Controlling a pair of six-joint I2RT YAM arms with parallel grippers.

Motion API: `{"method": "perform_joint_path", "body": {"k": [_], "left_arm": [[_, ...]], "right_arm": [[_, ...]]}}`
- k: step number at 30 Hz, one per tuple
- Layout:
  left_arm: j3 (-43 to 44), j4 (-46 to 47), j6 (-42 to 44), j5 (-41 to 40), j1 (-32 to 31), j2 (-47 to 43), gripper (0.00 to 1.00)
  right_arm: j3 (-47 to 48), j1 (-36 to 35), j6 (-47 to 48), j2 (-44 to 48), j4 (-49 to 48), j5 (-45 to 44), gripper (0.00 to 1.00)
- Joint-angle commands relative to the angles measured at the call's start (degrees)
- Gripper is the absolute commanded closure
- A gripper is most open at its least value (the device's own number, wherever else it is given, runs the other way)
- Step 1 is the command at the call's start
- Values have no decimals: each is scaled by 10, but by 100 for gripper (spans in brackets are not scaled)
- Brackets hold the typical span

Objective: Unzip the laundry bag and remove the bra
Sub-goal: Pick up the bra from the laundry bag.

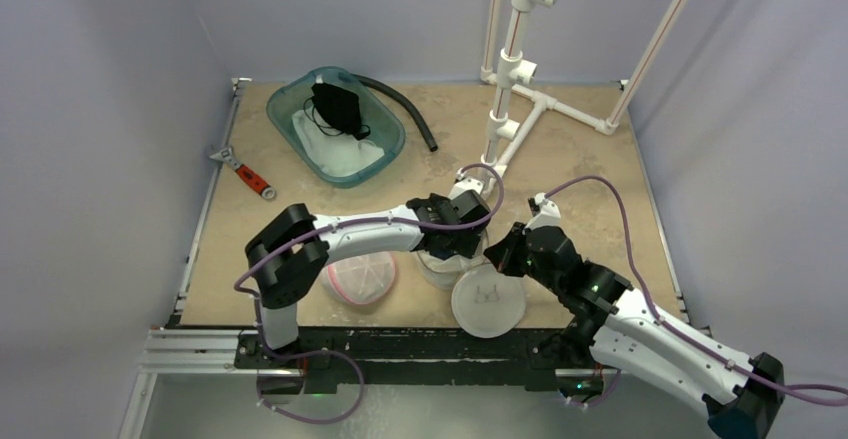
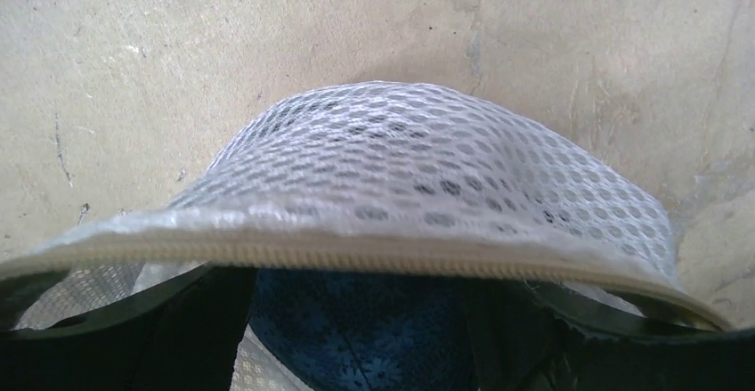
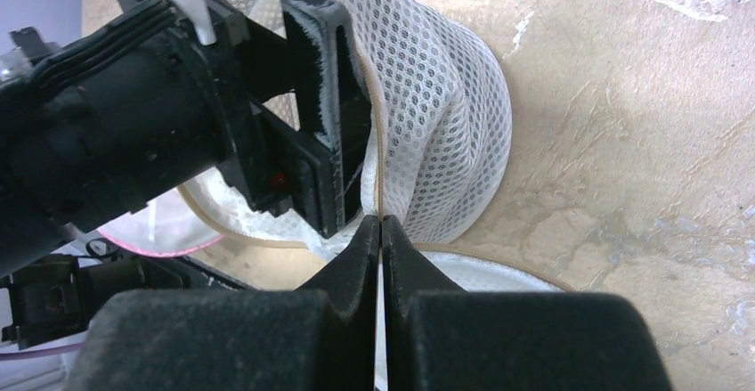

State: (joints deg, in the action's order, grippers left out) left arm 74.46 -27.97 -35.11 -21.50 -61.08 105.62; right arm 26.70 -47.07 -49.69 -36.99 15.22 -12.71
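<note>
The white mesh laundry bag [image 2: 401, 159] domes up just beyond the left gripper's [image 2: 365, 306] spread jaws, its tan zipper rim lying across them. The right gripper's [image 3: 381, 224] jaws pinch that rim at their tips. A dark blue lace bra [image 2: 338, 355] sits under the rim, between the left jaws.

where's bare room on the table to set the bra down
Bare table between the PVC frame and the right arm; also between the wrench, teal bin and left arm. Crowded front centre: left gripper and right gripper at the mesh bag.
</note>
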Motion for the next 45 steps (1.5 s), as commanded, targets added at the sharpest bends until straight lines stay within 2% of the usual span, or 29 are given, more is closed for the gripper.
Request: {"method": "perform_joint_path", "body": {"k": [1, 3, 5, 11, 16, 34, 45], "left_arm": [[23, 8, -11, -8, 11, 20, 20], [23, 13, -9, 0, 12, 31, 24], [18, 24, -10, 9, 12, 38, 33], [3, 40, -10, 27, 12, 43, 72], [0, 34, -8, 23, 12, 1, 100], [22, 20, 24, 85, 10, -199, 100], [83, -8, 40, 122, 11, -229, 100]], "right_arm": [[-4, 2, 2, 3, 1, -6, 100], [-4, 2, 2, 4, 2, -7, 100], [-4, 2, 1, 6, 2, -7, 100], [-4, 3, 1, 6, 3, -7, 100], [-3, 3, -1, 4, 3, -8, 100], [-6, 2, -8, 3, 6, -9, 100], [-4, 2, -15, 8, 11, -12, 100]]}}
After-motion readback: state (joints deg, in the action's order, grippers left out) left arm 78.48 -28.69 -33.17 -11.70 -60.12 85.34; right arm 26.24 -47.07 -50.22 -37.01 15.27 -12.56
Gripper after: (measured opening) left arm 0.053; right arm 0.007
